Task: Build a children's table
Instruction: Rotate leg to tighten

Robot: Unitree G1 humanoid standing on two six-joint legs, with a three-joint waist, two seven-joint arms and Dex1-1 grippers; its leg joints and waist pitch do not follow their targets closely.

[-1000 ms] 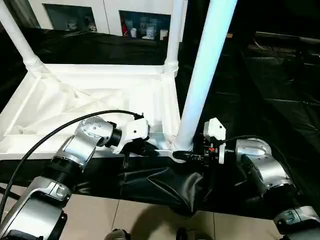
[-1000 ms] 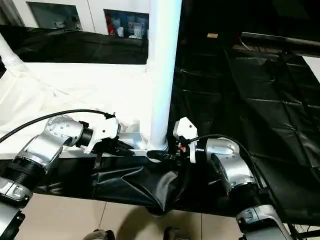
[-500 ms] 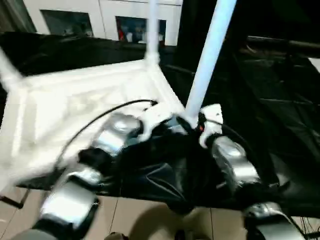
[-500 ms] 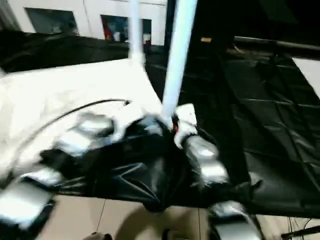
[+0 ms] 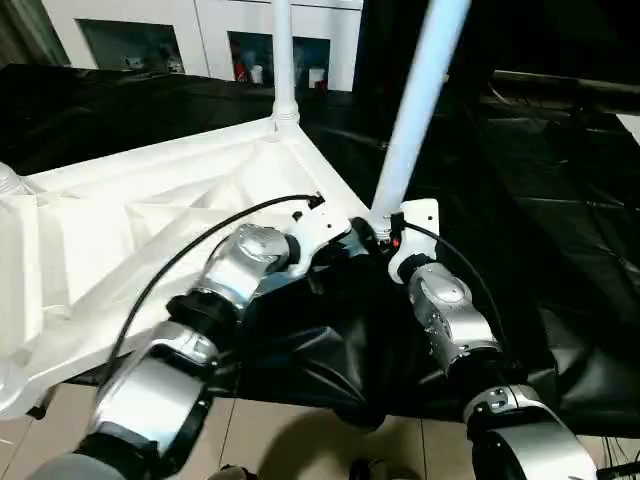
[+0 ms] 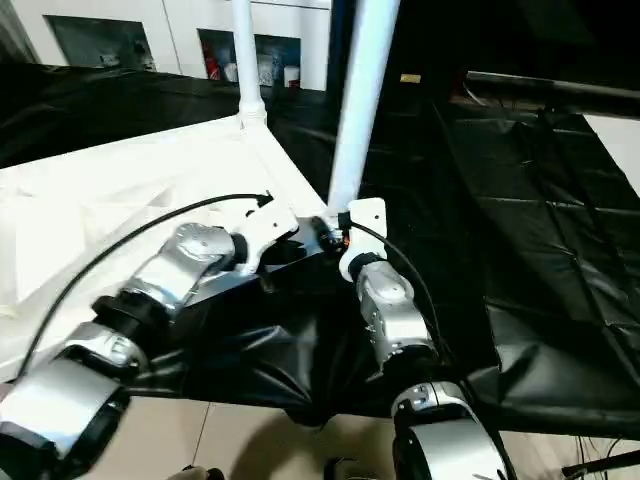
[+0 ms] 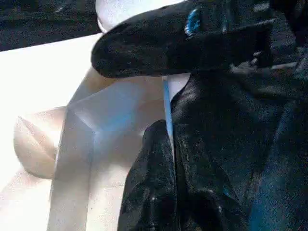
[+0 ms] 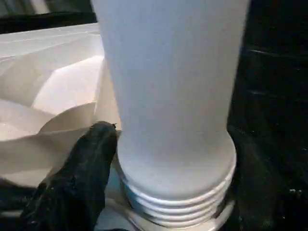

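White plastic rectangular tabletop [image 5: 150, 215] lies upside down, ribbed underside up, on black sheeting [image 5: 560, 180]; takes up left half of the head view, tilted so its near corner points at frame centre. Three white tapered tubular legs visible: rear leg [image 5: 283, 60] upright in the far corner socket, upper centre of frame; near leg [image 5: 420, 95] rising from the near corner socket at centre, leaning slightly right towards the top edge; stub of a third leg [image 5: 8, 180] at the far left edge.

Left gripper [image 5: 345, 240] comes in from lower left over the tabletop edge, tip at the near corner just left of the near leg's base. Fingers together; left wrist cam shows a black finger [image 7: 168, 43] lying across the white corner, w/ black sheeting bunched below it.

Right gripper [image 6: 335, 235] comes up from lower right, at the near leg's base on the opposite side. Right wrist cam: ribbed threaded collar [image 8: 175, 202] of the leg at the socket, one black finger [image 8: 82, 168] just beside the collar. Can't tell whether it's touching, but the right fingers are apart.

Background: white cabinets w/ glass fronts [image 5: 270, 50] along the top edge, tiled floor [image 5: 300, 440] at the bottom.
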